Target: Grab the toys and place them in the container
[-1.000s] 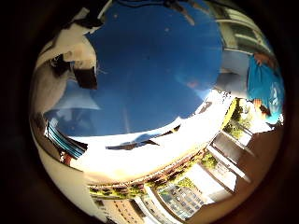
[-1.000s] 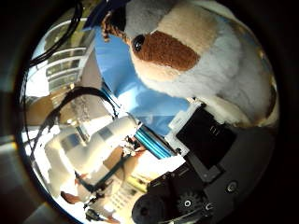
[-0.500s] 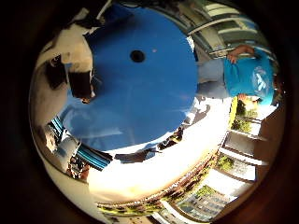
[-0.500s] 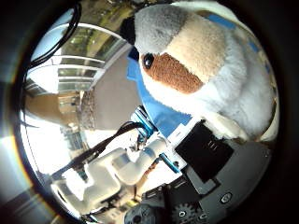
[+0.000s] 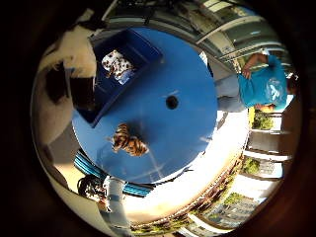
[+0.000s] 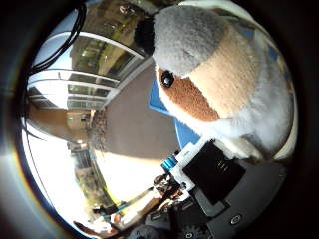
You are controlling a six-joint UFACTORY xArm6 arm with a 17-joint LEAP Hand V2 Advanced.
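While hand [image 6: 219, 174] aloft: fingers clamped on plush toy [image 6: 224, 84]
tabletop [image 5: 168, 138]: tiger toy [image 5: 128, 143] lying on it
container [image 5: 106, 84]: spotted toy [image 5: 116, 64] inside

Harsh daylight, blown-out glare on floor, heavy fisheye warping, dark rims.

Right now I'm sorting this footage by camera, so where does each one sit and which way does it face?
Little finger side palm view: looks down from high on the round blue table, the blue container holding a spotted toy, and a striped tiger toy; the hand's white and black parts show at the edge.
Thumb side palm view: faces a grey, tan and brown plush toy close to the palm; the hand shows below it.
Shared: blue table, sunlit floor, windows and greenery.
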